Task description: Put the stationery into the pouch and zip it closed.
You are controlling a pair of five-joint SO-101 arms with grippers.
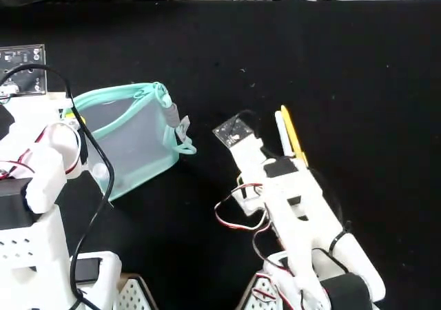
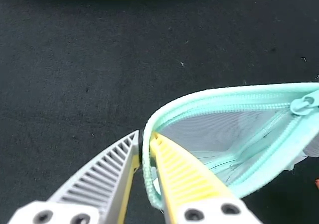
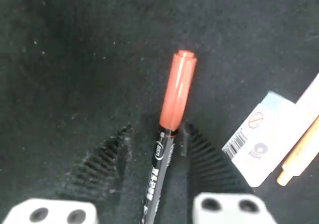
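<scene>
left end effector (image 2: 145, 136) is pinched shut on the rim of the pouch (image 2: 224, 134), with the zip edge caught between its grey and yellow fingers. this looks meant to prop the mouth up and open, so that things can go in without the soft mesh folding over. the zip slider (image 2: 304, 103) sits at the end of the pouch away from that grip, which leaves the opening unzipped along its length. right end effector (image 3: 157, 128) is low over the bench (image 1: 358, 55), well apart from the pouch and off its pull-tab end. it is partly open, its fingers straddling a red-capped pen (image 3: 177, 87). one finger is just beside the barrel and the other stands off a little, so i judge it set for a grasp rather than holding. a small labelled packet (image 3: 259, 144) and a yellow-orange marker (image 3: 301, 152) lie beside the pen, likewise well apart from the pouch, waiting their turn. closing near the cap joint should keep the pen level for the carry to the pouch.
</scene>
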